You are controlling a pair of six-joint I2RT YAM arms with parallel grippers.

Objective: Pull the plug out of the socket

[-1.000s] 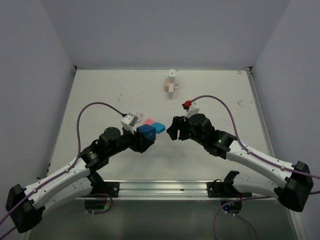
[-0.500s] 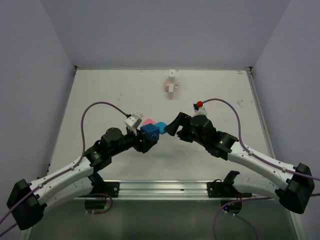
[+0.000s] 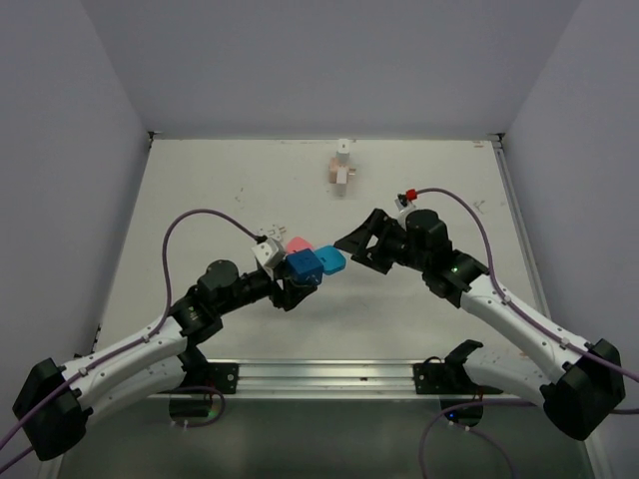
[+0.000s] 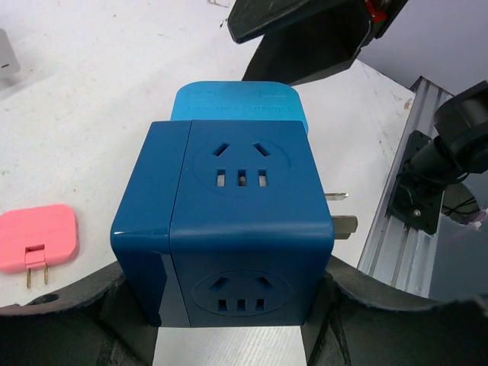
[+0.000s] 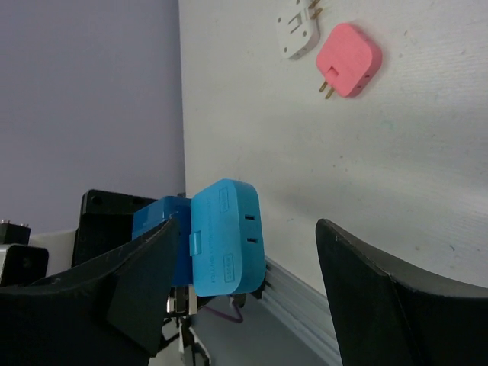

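Top external view: I'm gripping the dark blue socket cube [image 3: 296, 265] near the middle of the frame, my left pincer [image 3: 291, 283] clenching it from the lower left. The light blue plug [image 3: 329, 261] is sitting fully seated on the cube's right-hand face, so nothing is pulled yet.

My right pincer [image 3: 351, 244] is hanging just upper right of that plug, jaws spread wide, grasping nothing. In the right wrist view the plug is showing between my two fingers, though I can't tell whether either is touching it.

By my reckoning, I'm left with closing on the plug and drawing it straight off.

For room, I'm seeing bare table [image 3: 200, 190] toward the right. The pink plug [image 3: 297, 242] is lying just above the cube, and the rail [image 3: 319, 374] is running well below.
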